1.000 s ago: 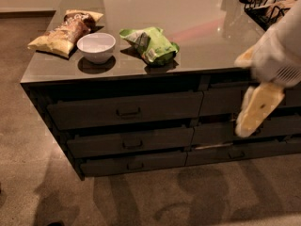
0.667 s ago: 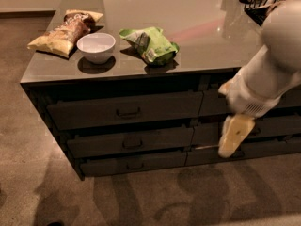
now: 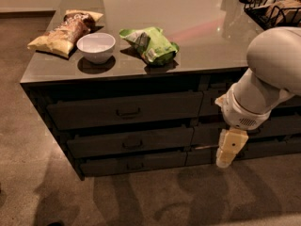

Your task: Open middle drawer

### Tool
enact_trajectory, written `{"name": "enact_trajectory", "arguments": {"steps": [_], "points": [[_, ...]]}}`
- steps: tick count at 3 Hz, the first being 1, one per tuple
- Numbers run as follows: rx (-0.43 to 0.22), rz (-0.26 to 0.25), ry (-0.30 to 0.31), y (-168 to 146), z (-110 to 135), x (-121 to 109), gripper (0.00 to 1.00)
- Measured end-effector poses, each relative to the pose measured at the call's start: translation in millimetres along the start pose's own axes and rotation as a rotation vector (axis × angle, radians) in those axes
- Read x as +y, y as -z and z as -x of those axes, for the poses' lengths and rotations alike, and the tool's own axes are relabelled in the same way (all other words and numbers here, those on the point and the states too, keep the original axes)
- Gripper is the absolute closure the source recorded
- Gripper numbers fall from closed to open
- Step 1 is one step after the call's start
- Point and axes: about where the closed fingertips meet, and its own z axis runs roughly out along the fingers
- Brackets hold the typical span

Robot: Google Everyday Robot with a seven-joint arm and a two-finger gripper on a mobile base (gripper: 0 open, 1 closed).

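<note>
The middle drawer (image 3: 129, 142) is the dark front of medium height in the left stack of the cabinet, between a taller front above and a thinner one below. Its small bar handle (image 3: 132, 145) sits at the centre, and the drawer looks closed. My gripper (image 3: 228, 152) hangs pointing down at the end of the white arm (image 3: 263, 79). It is to the right of the middle drawer, in front of the right column of drawers, and well clear of the handle.
On the countertop lie a brown chip bag (image 3: 63, 29), a white bowl (image 3: 96, 46) and a green bag (image 3: 150, 44). A wire basket (image 3: 273, 6) stands at the back right. Concrete floor spreads in front of the cabinet.
The arm has swung in from the right edge, leftward and downward. The gripper now hangs lower, level with the middle and bottom drawers. The drawers have not moved.
</note>
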Motion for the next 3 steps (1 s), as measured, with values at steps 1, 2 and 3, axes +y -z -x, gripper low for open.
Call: {"name": "enact_trajectory", "arguments": {"steps": [1,2,3], "points": [[-0.092,0.015,0.02,-32,16,-5,0.0],[-0.299,0.095,0.065,-112,47,25,0.0],[-0.47,0.074,0.138,-168,85,37,0.0]]}}
